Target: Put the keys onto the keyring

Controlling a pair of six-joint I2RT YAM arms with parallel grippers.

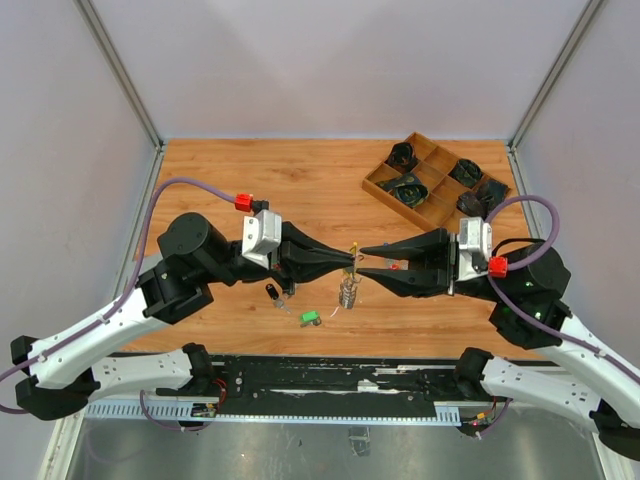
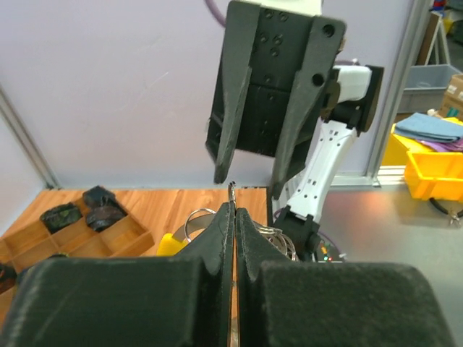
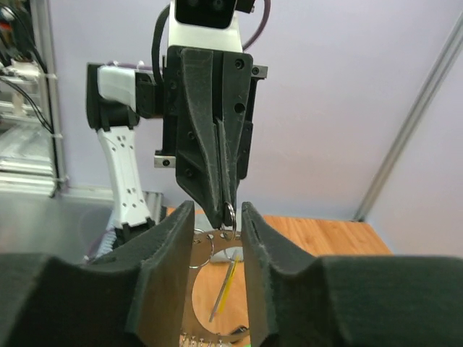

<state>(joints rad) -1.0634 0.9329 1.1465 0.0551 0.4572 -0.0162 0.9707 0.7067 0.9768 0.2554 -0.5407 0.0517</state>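
Left gripper point(image 1: 350, 258): fingers pressed together, pinching a wire loop of the keyring point(image 1: 349, 290), which hangs just beneath. Right gripper point(image 1: 365, 256): tip to tip opposite, jaws spread astride that loop. Green-tagged key point(image 1: 310, 319): nearer the bases, left of both, on wooden tabletop point(image 1: 250, 180). Compartment tray point(image 1: 385, 198): beyond the right gripper. Pale lilac walls point(image 1: 300, 60).

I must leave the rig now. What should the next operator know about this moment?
Left gripper: shut on the keyring, holding it above the table.
Right gripper: open, fingers either side of the left tips, holding nothing.
Keys: a green-tagged key lies loose on the table.
Done: ring lifted.
Left: thread the loose key; I cannot tell whether any key is on the ring.
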